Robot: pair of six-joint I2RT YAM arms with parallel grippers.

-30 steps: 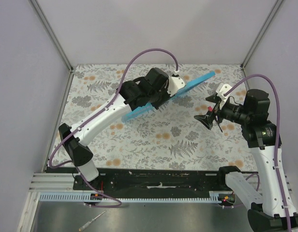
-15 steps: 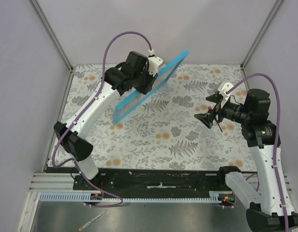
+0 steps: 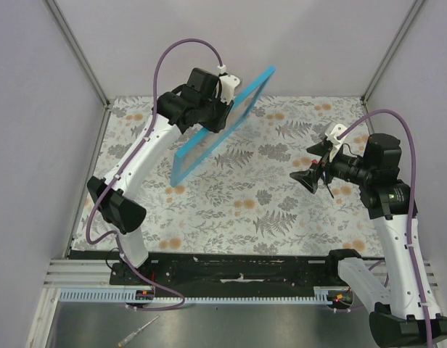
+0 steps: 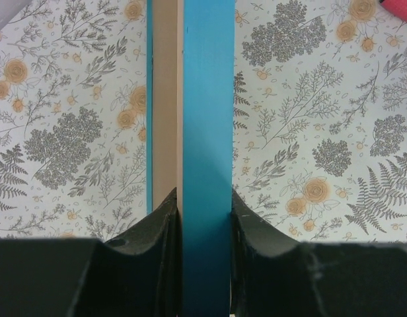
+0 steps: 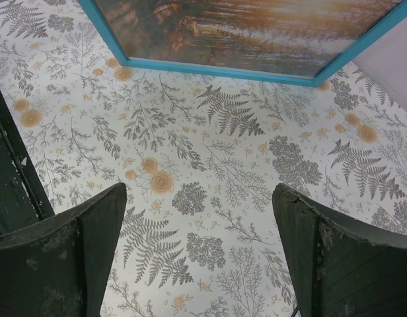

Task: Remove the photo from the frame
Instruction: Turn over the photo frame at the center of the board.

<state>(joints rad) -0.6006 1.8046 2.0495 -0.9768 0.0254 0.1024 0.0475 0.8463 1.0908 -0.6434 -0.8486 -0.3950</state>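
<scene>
One thin blue frame (image 3: 181,161) hangs in the air over the far left part of the table, tilted steeply so that the overhead camera sees it nearly edge-on, one corner high toward the back wall and the opposite corner low. The photo (image 5: 256,30) sits inside it: the right wrist camera sees orange-brown forest print bordered by the blue frame (image 5: 217,70).

The left gripper (image 3: 223,112) is clamped on the frame's upper edge. In the left wrist view its two black fingers (image 4: 157,231) press on either side of the blue bar (image 4: 207,132), with a wood-coloured strip (image 4: 165,99) of the back running beside it.

The right gripper (image 3: 305,180) hovers well apart on the right side, pointed toward the frame, its jaws spread wide with nothing between them (image 5: 198,193).

Below lies the floral table cover (image 3: 281,210).
</scene>
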